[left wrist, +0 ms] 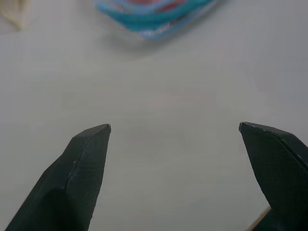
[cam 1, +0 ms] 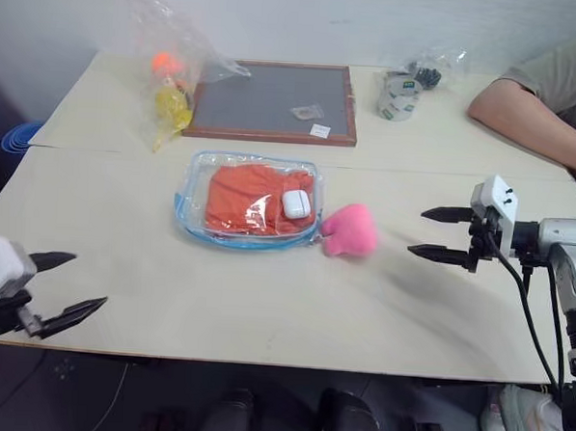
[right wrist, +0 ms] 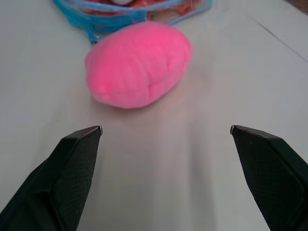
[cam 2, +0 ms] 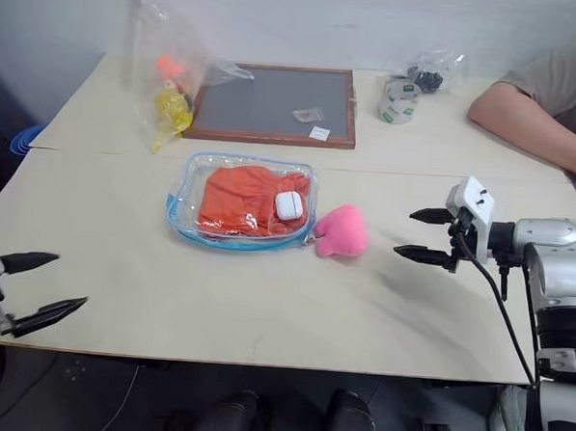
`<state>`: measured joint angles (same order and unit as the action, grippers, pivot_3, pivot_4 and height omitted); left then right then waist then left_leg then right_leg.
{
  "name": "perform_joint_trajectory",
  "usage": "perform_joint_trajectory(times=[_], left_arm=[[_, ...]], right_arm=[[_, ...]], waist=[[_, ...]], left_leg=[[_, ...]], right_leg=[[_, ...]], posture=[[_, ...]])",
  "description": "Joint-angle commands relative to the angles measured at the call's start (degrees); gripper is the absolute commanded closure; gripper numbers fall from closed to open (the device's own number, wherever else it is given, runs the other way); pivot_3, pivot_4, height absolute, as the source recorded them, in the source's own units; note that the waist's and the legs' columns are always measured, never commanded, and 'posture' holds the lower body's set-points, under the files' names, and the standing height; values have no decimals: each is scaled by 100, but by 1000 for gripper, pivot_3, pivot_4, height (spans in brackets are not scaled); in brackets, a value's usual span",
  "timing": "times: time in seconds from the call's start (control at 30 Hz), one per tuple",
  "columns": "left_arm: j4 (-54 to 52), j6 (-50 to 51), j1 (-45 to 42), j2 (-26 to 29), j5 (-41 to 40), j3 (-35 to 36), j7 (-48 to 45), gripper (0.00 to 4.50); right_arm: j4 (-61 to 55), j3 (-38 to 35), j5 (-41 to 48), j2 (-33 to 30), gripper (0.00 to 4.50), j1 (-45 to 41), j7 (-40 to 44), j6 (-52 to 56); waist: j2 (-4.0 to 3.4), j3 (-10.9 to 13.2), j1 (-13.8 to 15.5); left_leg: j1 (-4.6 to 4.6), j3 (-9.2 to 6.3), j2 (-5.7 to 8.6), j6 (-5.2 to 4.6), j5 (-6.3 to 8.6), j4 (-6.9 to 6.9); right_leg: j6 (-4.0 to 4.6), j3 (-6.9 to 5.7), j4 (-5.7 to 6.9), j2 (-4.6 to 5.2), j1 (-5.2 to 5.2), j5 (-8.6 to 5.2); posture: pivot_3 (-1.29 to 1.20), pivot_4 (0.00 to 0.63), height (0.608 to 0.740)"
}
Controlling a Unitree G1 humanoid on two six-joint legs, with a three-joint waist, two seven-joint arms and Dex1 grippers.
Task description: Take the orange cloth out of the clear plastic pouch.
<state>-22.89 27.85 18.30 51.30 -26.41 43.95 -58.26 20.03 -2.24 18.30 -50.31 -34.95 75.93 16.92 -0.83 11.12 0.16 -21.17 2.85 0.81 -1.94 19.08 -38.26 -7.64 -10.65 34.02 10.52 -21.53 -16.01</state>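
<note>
Pale beige table fills most of the scene, set against a plain light wall. At its far right edge a person's arm rests on the tabletop. Near the far middle lies a grey board in a red-brown frame, with a crinkly bag holding orange and yellow items just to its left, and a roll of tape to its right.

At the table's centre lies the pouch, flat, clear with light blue edging. Inside it sits the cloth, orange and wrinkled, with a small white case on top of it. A pink charm rests on the table, touching the pouch's right end.

Right gripper hovers to the right of the charm, apart from it, fingers spread wide and empty. Left gripper hangs at the near left edge, well away from the pouch, fingers likewise spread wide with nothing between them.
</note>
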Motion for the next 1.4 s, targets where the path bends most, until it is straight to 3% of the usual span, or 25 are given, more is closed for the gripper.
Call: perform_joint_trajectory(times=[0.03, 0.13, 0.27, 0.43, 0.73, 0.93, 1.17, 1.27, 1.4], left_arm=[[-385, 400, -764, 188, -527, -706, 176, 0], [-176, 435, -2125, 256, -369, -1936, 308, 0], [1617, -395, -4659, -243, 808, -4033, 32, 0], [3831, -1463, -6380, -1135, 1573, -5107, -327, 0], [6815, -2789, -8044, -2470, 2155, -5484, -563, 0], [7916, -3324, -8557, -3157, 2424, -5515, -550, 0], [8632, -3685, -8794, -3566, 2721, -5477, -255, 0], [8796, -3727, -8813, -3594, 2792, -5469, -332, 616], [8705, -3574, -8759, -3517, 2758, -5418, -603, 1856]], right_arm=[[-646, -172, 284, 77, 15, 61, -68, 211], [-1261, -142, 377, 295, 15, 125, -365, 396], [-2189, 127, 188, 621, 15, 208, -871, 453], [-2855, 171, 293, 735, 15, 238, -1182, 675], [-3508, -257, 426, 454, 15, 602, -1577, 1062], [-3747, -522, 456, 332, 15, 1018, -1843, 1189], [-4036, -685, 544, 296, 15, 1267, -2069, 1312], [-4170, -783, 626, 290, 0, 1335, -2154, 1395], [-4213, -782, 652, 286, 0, 1360, -2214, 1393]], waist=[[2, -1, 9], [3, -2, 47], [3, -2, 118], [13, -5, 117], [34, 3, 117], [49, 10, 130], [53, 12, 119], [53, 13, 109], [53, 13, 115]], left_leg=[[-1, 0, 0, 0, 0, -2], [0, -1, 1, 1, 0, -10], [-2, 6, 2, 4, -2, -25], [-10, 19, 30, 4, -2, -25], [-26, 54, 29, 0, 0, -44], [-38, 52, 29, -10, 6, -68], [-41, 54, 29, -18, 10, -75], [-40, 54, 29, -18, 10, -75], [-40, 54, 28, -19, 11, -77]], right_leg=[[0, 2, 1, 0, 0, 0], [4, 4, 9, -1, 2, 3], [10, 6, 17, -12, -2, 8], [9, 9, 10, -17, -7, 8], [6, -1, 10, -18, -9, 10], [-1, -3, 12, -16, -9, 14], [-7, 0, 11, -13, -9, 17], [-7, 1, 11, -14, -9, 17], [-7, 1, 12, -13, -9, 18]], posture=[[0, 150, 740], [0, 150, 740], [0, 150, 740], [0, 150, 740], [0, 150, 740], [0, 150, 740], [0, 150, 740], [0, 150, 740], [0, 150, 740]])
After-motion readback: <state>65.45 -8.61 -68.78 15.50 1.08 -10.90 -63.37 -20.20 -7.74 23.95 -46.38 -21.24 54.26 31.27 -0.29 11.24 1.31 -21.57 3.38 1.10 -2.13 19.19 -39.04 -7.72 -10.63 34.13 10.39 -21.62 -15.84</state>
